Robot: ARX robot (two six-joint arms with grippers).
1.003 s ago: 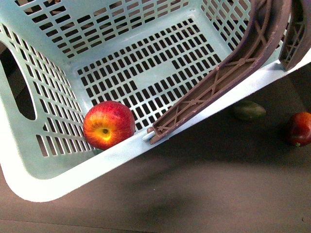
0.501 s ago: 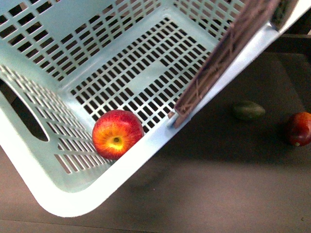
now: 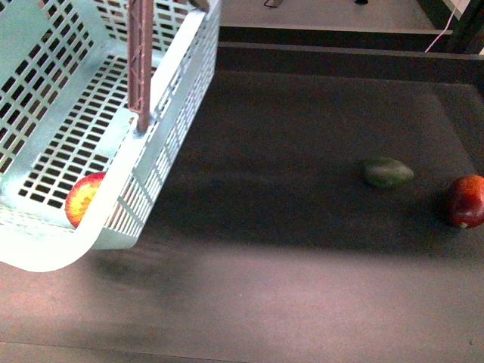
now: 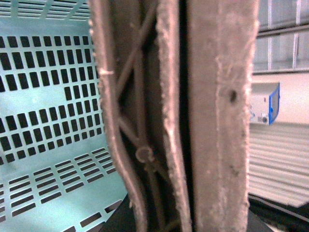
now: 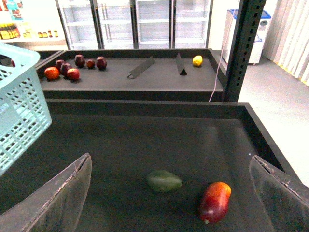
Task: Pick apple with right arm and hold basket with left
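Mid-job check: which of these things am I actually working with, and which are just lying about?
In the job: mint-green basket; bright red apple inside it.
Lying about: green oval fruit; darker red apple; small fruits on the rear shelf.

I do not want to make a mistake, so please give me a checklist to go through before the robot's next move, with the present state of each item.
1. Apple inside the basket: ok, it lies in the near corner.
2. Right gripper open and empty: ok.
3. Left gripper's hold on the handles: cannot tell; the left wrist view shows only the handles, no fingers.
4. Basket standing on the table: cannot tell.
5. Other fruit away from the basket: ok; the green fruit and the dark apple lie apart on the table.
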